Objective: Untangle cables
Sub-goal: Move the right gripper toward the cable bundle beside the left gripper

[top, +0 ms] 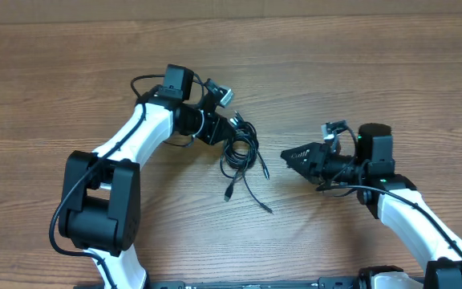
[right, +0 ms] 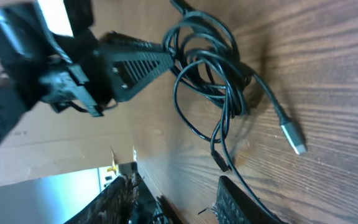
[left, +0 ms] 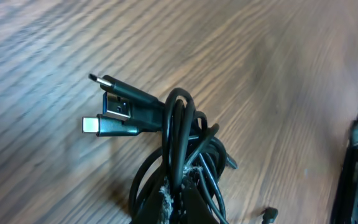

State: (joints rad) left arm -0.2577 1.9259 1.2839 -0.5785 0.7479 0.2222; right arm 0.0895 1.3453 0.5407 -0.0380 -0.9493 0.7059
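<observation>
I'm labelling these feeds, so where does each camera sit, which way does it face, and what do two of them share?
Overhead: above the wooden table, looking straight down; both arms, the left gripper and right gripper show, cables by the left one.
Left wrist: on the left arm, looking along its fingers at the cables they clamp, plugs sticking out.
Right wrist: on the right arm, facing the left gripper and cables; its own fingers, apart, at the bottom.
Shared: both wrist views show the same cable bundle.

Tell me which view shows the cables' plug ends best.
Left wrist: the plug ends lie close and sharp beside the cables. Right wrist shows one silver-tipped plug on a trailing end. Overhead shows only a small dark bundle.
</observation>
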